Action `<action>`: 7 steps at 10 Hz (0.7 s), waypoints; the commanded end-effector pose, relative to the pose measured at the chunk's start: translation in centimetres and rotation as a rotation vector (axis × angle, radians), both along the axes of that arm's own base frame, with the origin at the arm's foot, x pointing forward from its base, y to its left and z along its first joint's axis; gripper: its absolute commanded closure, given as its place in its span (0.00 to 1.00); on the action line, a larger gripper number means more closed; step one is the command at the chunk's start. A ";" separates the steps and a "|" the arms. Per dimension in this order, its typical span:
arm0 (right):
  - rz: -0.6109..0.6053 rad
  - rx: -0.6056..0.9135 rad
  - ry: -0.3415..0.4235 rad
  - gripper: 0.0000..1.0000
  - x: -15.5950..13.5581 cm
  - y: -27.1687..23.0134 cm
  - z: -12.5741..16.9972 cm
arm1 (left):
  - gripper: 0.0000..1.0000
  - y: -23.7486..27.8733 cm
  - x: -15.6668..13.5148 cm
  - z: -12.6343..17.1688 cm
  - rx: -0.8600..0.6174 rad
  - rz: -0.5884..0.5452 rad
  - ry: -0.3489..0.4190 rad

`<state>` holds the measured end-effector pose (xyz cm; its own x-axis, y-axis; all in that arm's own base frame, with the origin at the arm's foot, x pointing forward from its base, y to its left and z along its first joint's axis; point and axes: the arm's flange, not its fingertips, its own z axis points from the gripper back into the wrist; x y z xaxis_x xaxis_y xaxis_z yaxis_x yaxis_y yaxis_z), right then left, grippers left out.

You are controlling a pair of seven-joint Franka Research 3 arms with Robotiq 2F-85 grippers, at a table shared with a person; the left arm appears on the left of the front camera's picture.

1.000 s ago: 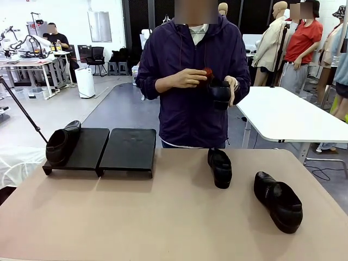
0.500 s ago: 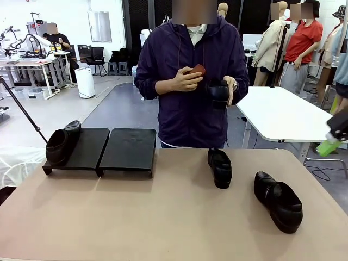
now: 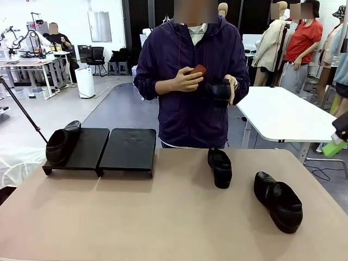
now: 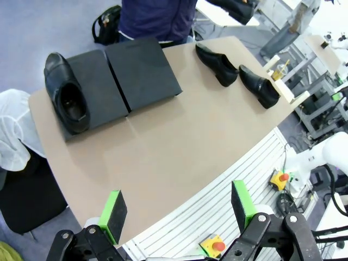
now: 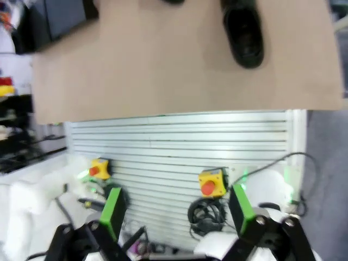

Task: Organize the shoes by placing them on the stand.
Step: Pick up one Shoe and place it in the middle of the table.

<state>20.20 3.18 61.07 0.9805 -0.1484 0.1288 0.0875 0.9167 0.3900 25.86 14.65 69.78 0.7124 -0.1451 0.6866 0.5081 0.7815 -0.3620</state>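
One was home: the racked shoe (image 3: 61, 144) lay along the outer edge of the stand (image 3: 128, 149), on its left section. By my reckoning that left room for a mate beside it, and the other section lay bare. Two more sat on the table (image 3: 109, 217): the middle shoe (image 3: 219, 167) near the far edge in front of the person, and the right shoe (image 3: 278, 201) nearer the robot, apart from it. The held shoe (image 3: 219, 92) was up at chest height in the person's hand (image 3: 232, 87), the other hand (image 3: 184, 80) bringing a small reddish-brown thing (image 3: 198, 69) to it. Polishing, maybe; hard to say. That one looked out of play.

The left gripper (image 4: 178, 209) hung high over the near table edge, jaws apart, nothing between them. The right gripper (image 5: 176, 213) was likewise wide apart and empty, back over the slatted base with its emergency stop buttons (image 5: 209, 184). Bare tabletop ran from the table shoes to the stand.
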 end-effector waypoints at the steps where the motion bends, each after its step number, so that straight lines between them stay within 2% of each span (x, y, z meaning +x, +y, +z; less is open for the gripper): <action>1: 0.175 -0.175 0.013 0.00 4.6 5.8 -1.2 | 0.00 -0.1 -0.1 -0.2 -0.012 -0.015 -0.013; 2: 0.226 -0.177 0.031 0.00 6.5 6.4 -1.5 | 0.00 -0.1 -0.1 -0.2 -0.012 -0.015 -0.013; 3: 0.235 -0.169 0.045 0.00 6.7 5.8 -1.1 | 0.00 -0.1 -0.1 -0.2 -0.012 -0.015 -0.013; 5: 0.297 -0.127 0.001 0.00 6.2 2.1 0.6 | 0.00 -0.1 -0.1 -0.2 -0.012 -0.015 -0.013; 6: 0.238 -0.124 -0.023 0.00 5.8 0.1 1.2 | 0.00 -0.1 -0.1 -0.2 -0.012 -0.015 -0.013; 7: 0.235 -0.089 -0.004 0.00 5.4 -1.8 1.3 | 0.00 -0.1 -0.1 -0.2 -0.012 -0.015 -0.013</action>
<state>26.40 2.50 62.00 0.9868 0.0858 0.1370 -0.1220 0.9513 0.2830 25.87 14.69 69.74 0.7127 -0.1447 0.6864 0.5078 0.7815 -0.3624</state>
